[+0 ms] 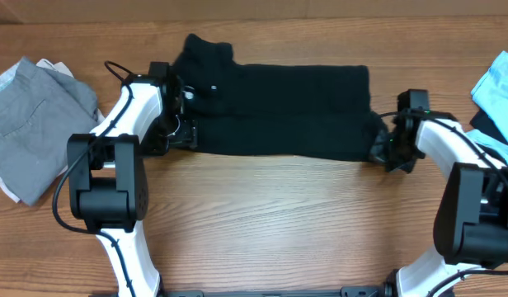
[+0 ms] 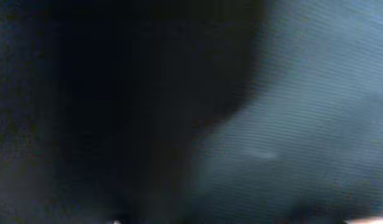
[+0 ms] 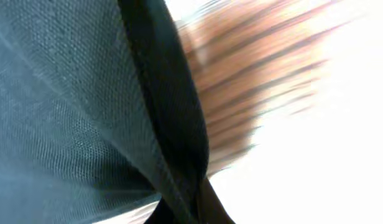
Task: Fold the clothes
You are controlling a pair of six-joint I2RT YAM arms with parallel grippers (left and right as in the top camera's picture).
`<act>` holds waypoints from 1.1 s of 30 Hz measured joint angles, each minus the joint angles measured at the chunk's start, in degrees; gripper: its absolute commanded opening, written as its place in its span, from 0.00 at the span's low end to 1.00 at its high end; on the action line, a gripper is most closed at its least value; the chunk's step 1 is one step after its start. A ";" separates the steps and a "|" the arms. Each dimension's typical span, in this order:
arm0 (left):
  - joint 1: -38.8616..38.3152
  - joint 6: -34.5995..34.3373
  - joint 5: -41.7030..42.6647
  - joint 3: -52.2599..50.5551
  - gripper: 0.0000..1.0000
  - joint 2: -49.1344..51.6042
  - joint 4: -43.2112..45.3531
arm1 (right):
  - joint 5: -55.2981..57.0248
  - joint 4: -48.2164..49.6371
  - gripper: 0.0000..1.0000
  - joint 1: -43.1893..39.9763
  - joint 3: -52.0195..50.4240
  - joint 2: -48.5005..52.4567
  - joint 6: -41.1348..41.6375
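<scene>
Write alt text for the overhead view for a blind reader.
A long black garment lies across a wooden table, the robot's left hand at its left edge and the right hand closed on its right edge. A grey garment lies at far left, a light blue garment at far right.

Overhead evenly lit, sharp. Left wrist dim, wholly blurred. Right wrist: black garment (image 3: 55, 124) weave resolved; table (image 3: 241, 81) smeared, overexposed.

Left arm (image 1: 126, 107): smooth white shells, rounded.
Right arm (image 1: 439, 140): same white, black at the joints.
Motor blocks (image 1: 105, 177): boxy, matte black, chunky.
Cable (image 1: 111, 68): thin, black, looping loose.
Left gripper (image 1: 181, 130): black.
Right gripper (image 1: 379, 150): black too.
</scene>
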 measured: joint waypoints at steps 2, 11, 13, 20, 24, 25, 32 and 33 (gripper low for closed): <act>-0.09 -0.83 -0.07 -1.49 0.74 -0.92 1.62 | 2.45 -0.35 0.04 -1.16 0.68 0.24 0.11; -0.09 -2.43 -0.48 -5.29 0.63 -2.47 -2.93 | 8.13 -0.61 0.04 -4.39 1.27 0.63 0.61; -0.09 -2.60 -0.48 -5.97 0.59 -2.43 -5.92 | 9.03 -0.59 0.04 -4.79 1.27 0.63 0.63; -0.09 -2.69 -0.50 -6.82 0.55 -2.49 -8.46 | 10.86 -1.86 0.04 -4.79 1.31 0.63 0.63; -0.09 -3.32 -0.48 -8.28 0.96 -5.95 -4.22 | 11.98 -2.10 0.04 -4.81 1.31 0.63 1.09; -0.09 -3.74 -0.50 -8.31 1.00 -7.54 -3.37 | 12.02 -2.14 0.04 -4.79 1.31 0.63 1.14; -0.09 -4.85 -0.79 -8.31 0.68 -14.01 -1.22 | 12.35 -2.10 0.04 -4.79 1.31 0.63 1.53; -0.09 -5.01 -1.05 -8.44 0.63 -13.79 -1.05 | 12.35 -2.12 0.04 -4.79 1.31 0.63 1.55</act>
